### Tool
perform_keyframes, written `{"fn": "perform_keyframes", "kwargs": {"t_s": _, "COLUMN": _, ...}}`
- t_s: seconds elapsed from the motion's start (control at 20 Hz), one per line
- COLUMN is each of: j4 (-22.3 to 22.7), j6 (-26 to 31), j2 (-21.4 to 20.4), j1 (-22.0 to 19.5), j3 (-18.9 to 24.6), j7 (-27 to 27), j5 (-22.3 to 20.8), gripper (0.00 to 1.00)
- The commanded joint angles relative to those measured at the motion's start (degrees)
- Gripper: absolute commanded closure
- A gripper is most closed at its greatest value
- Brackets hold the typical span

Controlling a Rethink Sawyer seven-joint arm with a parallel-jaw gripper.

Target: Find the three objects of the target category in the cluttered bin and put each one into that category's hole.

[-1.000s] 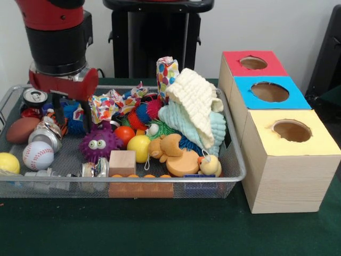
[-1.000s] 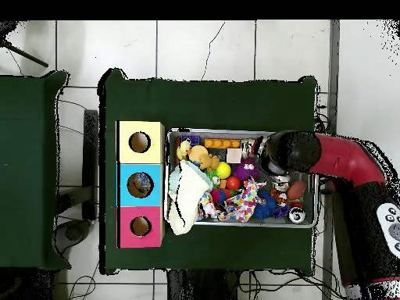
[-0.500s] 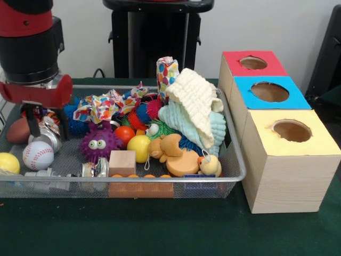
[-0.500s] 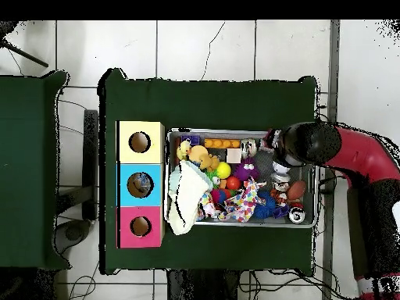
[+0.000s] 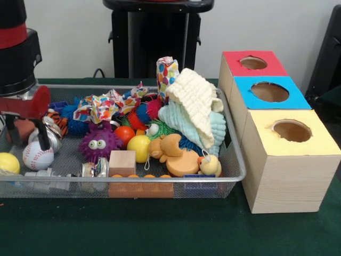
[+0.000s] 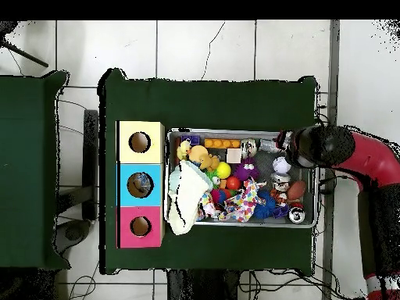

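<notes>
Green desk (image 5: 160, 229) carries a wire mesh bin (image 5: 234, 160) full of clutter, with a row of three wooden boxes just beside it: yellow-topped box (image 5: 298, 160) nearest the camera in the front view, blue-topped box (image 5: 269, 92) in the middle, red-topped box (image 5: 253, 63) farthest, each with a round hole on top.

Red and black arm (image 6: 367, 160) hangs over the bin end well apart from the boxes. Claw (image 5: 24, 130) sits low at that end with its two fingers (image 5: 41, 136) parted, open and empty, nothing pinched between them. A brown football (image 5: 24, 128) shows between and behind the fingers; a crushed silver can (image 5: 50, 136) and a baseball (image 5: 37, 154) lie just beside.

Target category not stated, so which things count is unclear. Ball-type candidates cluster near the claw: football, baseball, yellow ball (image 5: 8, 162) at the bin edge, another yellow ball (image 5: 138, 146) mid-bin. Cream cloth (image 5: 197, 106) and teal cloth (image 5: 184, 125) pile up at the box end; purple spiky toy (image 5: 98, 143), wooden block (image 5: 122, 161) and orange duck toy (image 5: 173, 154) in the middle.

Step, as judged: search/reach phase, no pick made, nothing at the holes. Next move calls for centring the open fingers on one item, dropping, closing cleanly without catching the can, then a long carry across the bin to the matching hole.
</notes>
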Motion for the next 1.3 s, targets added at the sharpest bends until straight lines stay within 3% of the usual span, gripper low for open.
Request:
{"fn": "perform_keyframes", "kwargs": {"t_s": 0.05, "j4": -0.63, "j6": 0.73, "j2": 4.88, "j1": -2.03, "j3": 3.74, "j7": -19.87, "j5": -4.44, "gripper": 0.0}}
{"fn": "perform_keyframes", "kwargs": {"t_s": 0.7, "j4": 2.65, "j6": -6.66, "j2": 6.61, "j1": -5.07, "j3": 5.41, "j7": -17.62, "j5": -8.32, "gripper": 0.0}}
{"fn": "perform_keyframes", "kwargs": {"t_s": 0.85, "j4": 2.42, "j6": -7.6, "j2": 5.38, "j1": -4.3, "j3": 4.25, "j7": -13.89, "j5": -8.82, "gripper": 0.0}}
{"fn": "perform_keyframes", "kwargs": {"t_s": 1.05, "j4": 0.64, "j6": -5.4, "j2": 3.14, "j1": -1.78, "j3": 0.86, "j7": -6.09, "j5": -7.99, "gripper": 0.0}}
{"fn": "perform_keyframes", "kwargs": {"t_s": 1.3, "j4": -1.37, "j6": -1.34, "j2": 2.42, "j1": 0.41, "j3": -1.96, "j7": -0.83, "j5": -5.9, "gripper": 0.0}}
